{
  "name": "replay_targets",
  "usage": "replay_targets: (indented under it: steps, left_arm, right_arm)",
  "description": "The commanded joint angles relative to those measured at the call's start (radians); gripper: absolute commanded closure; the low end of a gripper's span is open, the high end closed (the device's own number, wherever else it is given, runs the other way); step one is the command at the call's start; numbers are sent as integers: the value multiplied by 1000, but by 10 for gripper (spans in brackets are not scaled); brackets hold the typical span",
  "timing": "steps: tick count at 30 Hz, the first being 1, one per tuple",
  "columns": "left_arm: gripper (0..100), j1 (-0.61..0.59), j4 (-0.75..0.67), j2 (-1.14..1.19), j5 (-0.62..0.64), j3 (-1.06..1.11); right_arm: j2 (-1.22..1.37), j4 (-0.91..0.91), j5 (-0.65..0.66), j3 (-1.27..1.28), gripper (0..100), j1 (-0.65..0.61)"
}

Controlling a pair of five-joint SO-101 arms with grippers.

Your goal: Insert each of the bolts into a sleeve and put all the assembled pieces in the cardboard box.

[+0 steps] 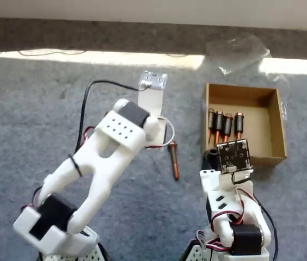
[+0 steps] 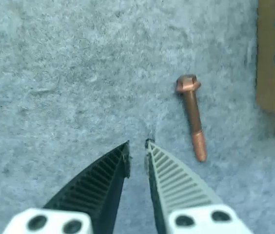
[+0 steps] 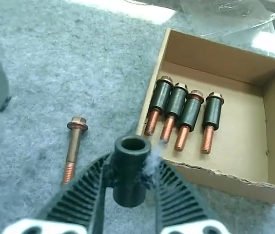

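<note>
Right gripper (image 3: 131,165) clamped on an upright black sleeve (image 3: 130,178), near the cardboard box (image 3: 210,61) with four assembled pieces (image 3: 190,111) inside. Left gripper (image 2: 137,146) narrowly parted, empty, near a loose bolt (image 2: 192,114) flat on the carpet (image 2: 54,73).

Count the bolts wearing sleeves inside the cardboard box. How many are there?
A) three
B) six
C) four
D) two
C: four sleeved bolts lie side by side in the cardboard box, and one bare bolt lies outside it on the carpet.
</note>
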Motion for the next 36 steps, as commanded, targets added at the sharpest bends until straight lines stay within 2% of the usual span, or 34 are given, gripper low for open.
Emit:
replay_targets:
  steps: [1, 5, 17, 24, 36]
  left_arm:
    - [934, 16, 8, 139, 250, -183]
    - [933, 51, 8, 271, 348, -269]
    - [933, 76, 15, 498, 454, -453]
    - [933, 127, 11, 509, 450, -453]
    - [932, 119, -15, 575, 446, -452]
  right_arm:
    - [-7, -36, 9, -12, 995, 8]
    - [-7, -36, 9, -12, 995, 8]
    - [-7, -31, 11, -13, 995, 8]
    - [-7, -31, 11, -15, 995, 8]
    - [-7, -28, 15, -15, 995, 10]
